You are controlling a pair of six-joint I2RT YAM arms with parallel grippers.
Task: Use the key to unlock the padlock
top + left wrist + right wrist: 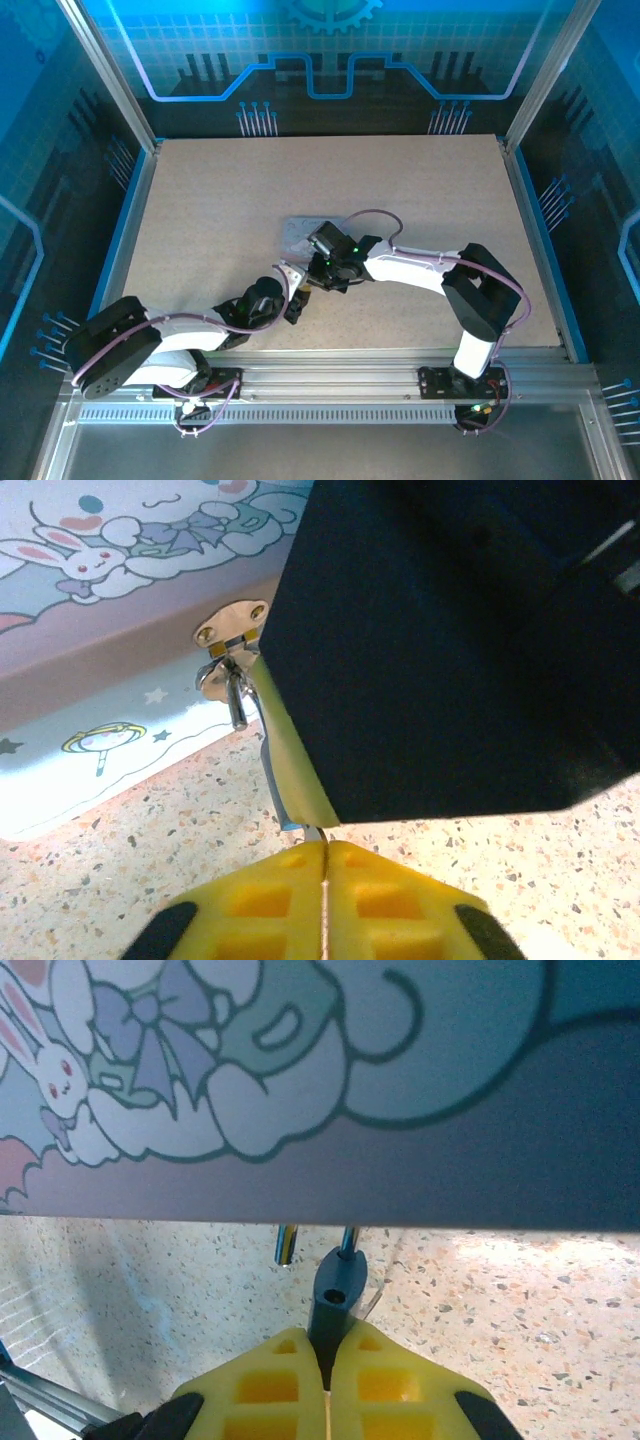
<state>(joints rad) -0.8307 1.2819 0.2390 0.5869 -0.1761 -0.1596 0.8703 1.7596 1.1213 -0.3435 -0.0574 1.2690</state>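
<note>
Hanging from the brass hasp plate (232, 622) on the side of a box (298, 232) printed with cartoon rabbits, the padlock (224, 680) reads in the left wrist view as a small knot of silver metal, too small for its form to be made out. In the right wrist view two silver pins drop from under the box's edge. The one at 3 o'clock of the pair runs into the key (335, 1298), a small dark piece with a round hole through it. The right gripper (325, 1355) has its yellow fingers closed on the lower end of that key, the pads meeting just beneath it. At 6 o'clock of the padlock in the left wrist view, the left gripper (325, 872) has its yellow pads pressed together along a hairline seam. A thin pale sliver stands at the top of that seam, and whether it is pinched there cannot be told. The right gripper's dark body stands on the 3 o'clock side of that view, with a yellow-taped finger edge slanting down from the hasp toward the left gripper. Seen from above, the box lies a little toward 9 o'clock of the centre of the speckled table (430, 190). The right arm (420, 272) reaches it from 4 o'clock and the left arm (190, 330) from 7 o'clock, both wrists crowded against its near side.
</note>
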